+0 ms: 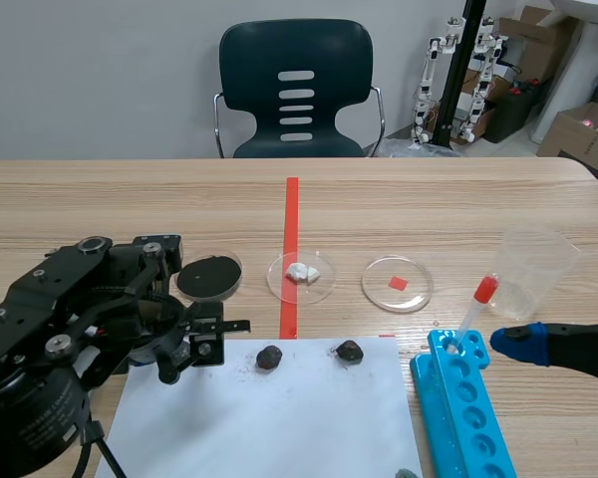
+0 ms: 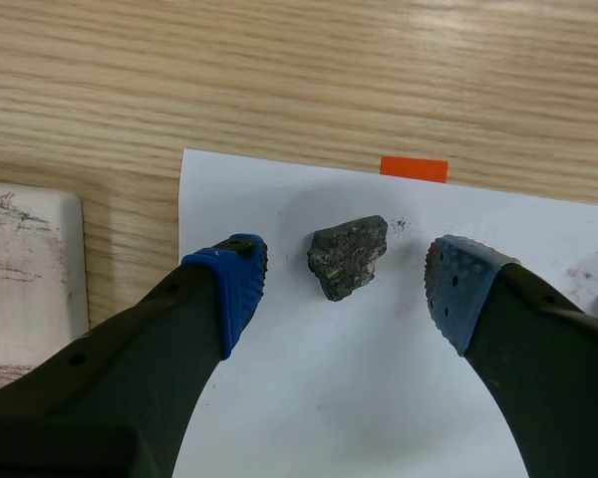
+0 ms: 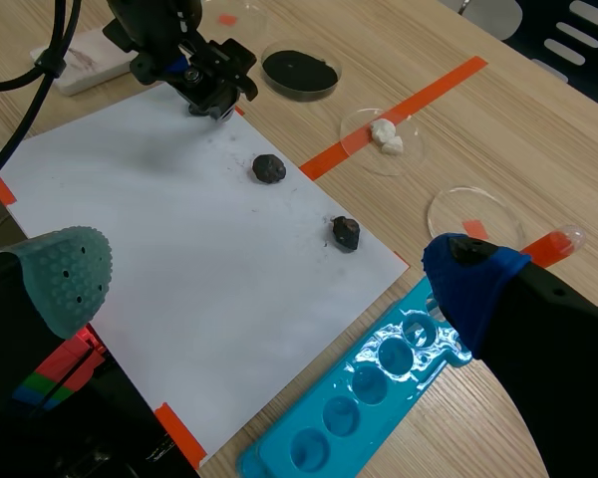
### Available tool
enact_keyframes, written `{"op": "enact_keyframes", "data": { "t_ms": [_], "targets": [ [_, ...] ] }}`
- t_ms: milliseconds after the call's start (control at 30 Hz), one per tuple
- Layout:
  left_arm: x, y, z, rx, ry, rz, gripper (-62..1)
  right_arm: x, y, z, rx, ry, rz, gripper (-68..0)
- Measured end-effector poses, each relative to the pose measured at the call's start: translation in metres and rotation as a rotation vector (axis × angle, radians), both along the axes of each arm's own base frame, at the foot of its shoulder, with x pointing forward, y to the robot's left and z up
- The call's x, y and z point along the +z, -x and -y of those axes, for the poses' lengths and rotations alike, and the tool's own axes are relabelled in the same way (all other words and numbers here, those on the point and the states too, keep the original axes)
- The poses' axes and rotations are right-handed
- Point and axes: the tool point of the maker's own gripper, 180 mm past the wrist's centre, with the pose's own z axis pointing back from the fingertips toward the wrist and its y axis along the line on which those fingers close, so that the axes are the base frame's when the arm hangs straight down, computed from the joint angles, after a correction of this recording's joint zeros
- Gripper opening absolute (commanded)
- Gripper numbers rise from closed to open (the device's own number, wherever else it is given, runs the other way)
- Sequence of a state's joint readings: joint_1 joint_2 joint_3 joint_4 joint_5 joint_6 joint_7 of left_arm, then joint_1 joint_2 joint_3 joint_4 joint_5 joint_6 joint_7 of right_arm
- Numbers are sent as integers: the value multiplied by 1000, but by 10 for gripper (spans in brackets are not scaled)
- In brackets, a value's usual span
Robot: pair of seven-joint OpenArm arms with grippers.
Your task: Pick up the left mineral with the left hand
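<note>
The left mineral (image 1: 270,358), a small dark rough stone, lies on the white paper sheet (image 1: 279,423) near its far edge. In the left wrist view the left mineral (image 2: 347,257) sits between and just ahead of my left gripper's (image 2: 345,271) blue-padded fingers, which are open and not touching it. From the scene view my left gripper (image 1: 215,337) hovers over the stone and hides it. Two other minerals lie further right. My right gripper (image 3: 269,277) is open with nothing in it, high over the blue rack (image 1: 463,408).
Three petri dishes stand behind the paper: black powder (image 1: 208,276), white lumps (image 1: 301,273), a red square (image 1: 398,283). A red-capped tube (image 1: 475,309) leans in the rack and a clear cup (image 1: 538,271) stands beyond it. A white block (image 2: 20,269) lies beside the paper.
</note>
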State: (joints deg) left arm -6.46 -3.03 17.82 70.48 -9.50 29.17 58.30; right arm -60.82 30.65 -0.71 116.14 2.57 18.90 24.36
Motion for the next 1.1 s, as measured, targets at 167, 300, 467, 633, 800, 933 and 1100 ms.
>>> {"op": "enact_keyframes", "data": {
  "t_ms": [167,300,467,633,800,933,1100],
  "targets": [
    [8,-11,0,0,0,28,-247,0,0,0,0,0,0,4],
    [11,-15,0,0,0,37,-247,0,0,0,0,0,0,4],
    [-6,-6,-5,7,-18,-21,-247,0,0,0,0,0,0,4],
    [-9,-7,-6,11,-17,-33,-247,0,0,0,0,-1,1,4],
    [-9,-7,-6,11,-16,-34,-297,0,0,0,0,0,0,4],
    [-10,-3,-5,12,-11,-56,-362,0,0,0,0,0,0,4],
    [-10,-1,-5,13,-7,-74,-446,0,0,0,0,0,0,4]
  ]
}}
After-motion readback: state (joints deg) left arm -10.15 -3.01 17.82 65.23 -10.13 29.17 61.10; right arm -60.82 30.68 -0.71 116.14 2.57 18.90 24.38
